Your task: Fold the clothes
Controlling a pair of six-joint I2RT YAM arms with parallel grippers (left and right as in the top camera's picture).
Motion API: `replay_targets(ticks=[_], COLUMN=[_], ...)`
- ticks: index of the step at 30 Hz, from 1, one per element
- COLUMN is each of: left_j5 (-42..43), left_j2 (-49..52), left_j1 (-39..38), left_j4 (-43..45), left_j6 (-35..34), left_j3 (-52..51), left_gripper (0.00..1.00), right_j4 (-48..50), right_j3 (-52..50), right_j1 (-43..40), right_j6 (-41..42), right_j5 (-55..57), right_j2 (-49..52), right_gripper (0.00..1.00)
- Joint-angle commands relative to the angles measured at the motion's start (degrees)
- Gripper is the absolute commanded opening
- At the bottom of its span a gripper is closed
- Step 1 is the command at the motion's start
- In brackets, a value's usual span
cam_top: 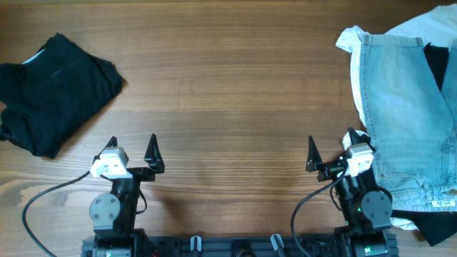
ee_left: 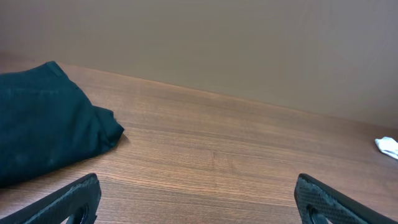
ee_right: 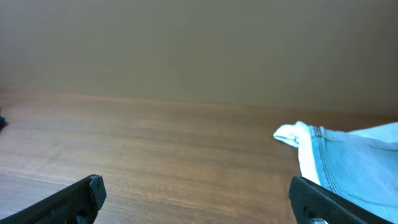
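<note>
both grippers, left (cam_top: pixel 133 148) and right (cam_top: pixel 330 146), sit wide apart and hold nothing, dark shirt (cam_top: pixel 53 89) far left, jeans (cam_top: pixel 407 121) right.

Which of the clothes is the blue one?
The denim piece on the right. It lies over a white garment, while the bundle on the far left is black.

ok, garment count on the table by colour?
Black: 2, a folded black garment at left and black cloth in the right pile (cannot tell if that is one piece or more)
Light-blue denim: 1, jeans
White: 1, white garment
Total: 4
</note>
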Motion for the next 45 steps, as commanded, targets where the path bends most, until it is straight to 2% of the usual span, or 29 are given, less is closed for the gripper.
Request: replay_targets(ticks=[1,5,8,13,17,19,22,24,27,30,31,33,40,45], left_j5=[1.6,1.5,1.4,1.4,1.6,1.6,1.6,1.6,1.6,1.6,1.6,1.6,1.8,1.8], left_j2=[0.4,8.5,21.4,44.9,51.4,52.0,52.0,52.0,52.0,52.1,52.1,52.1,52.1,52.1], left_j1=[0.2,0.2,0.2,0.2,0.2,0.2,0.2,0.2,0.2,0.2,0.2,0.2,0.2,0.2], left_j4=[-0.7,-1.8,-6.5,-20.8,-25.2,-25.2,-25.2,-25.2,-25.2,-25.2,-25.2,-25.2,-25.4,-25.4], left_j6=[-0.3,-0.3,-0.3,-0.3,-0.3,-0.3,-0.3,-0.3,-0.3,-0.3,-0.3,-0.3,-0.3,-0.3], left_j3=[0.6,6.6,15.2,34.7,39.6,39.6,39.6,39.6,39.6,39.6,39.6,39.6,39.6,39.6], left_gripper=[1.0,1.0,1.0,1.0,1.0,1.0,1.0,1.0,1.0,1.0,1.0,1.0,1.0,1.0], right_j4=[-2.2,-5.7,-7.9,-26.2,-29.0,-29.2,-29.2,-29.0,-28.8,-29.1,-29.0,-27.6,-26.9,-23.5], right_j3=[3.8,10.9,19.2,41.2,47.6,47.6,47.6,47.6,47.6,47.6,47.6,47.6,47.6,47.6], right_j1=[0.1,0.1,0.1,-1.1,-1.7,-3.1,-10.1,-15.5,-20.0,-20.9,-20.9,-20.9,-20.9,-20.9], right_j6=[1.3,1.3,1.3,0.9,1.1,2.4,15.4,17.9,17.7,17.7,17.8,17.7,20.8,19.3], right_j5=[6.0,9.4,9.5,9.4,6.6,11.9,26.2,25.0,24.8,24.9,25.3,26.2,33.1,33.0], right_j2=[2.9,15.1,30.0,58.0,69.8,72.5,78.3,83.0,89.4,93.3,93.4,93.3,93.3,93.3], right_gripper=[1.0,1.0,1.0,1.0,1.0,1.0,1.0,0.99,0.93,0.81,0.77,0.77,0.58,0.58])
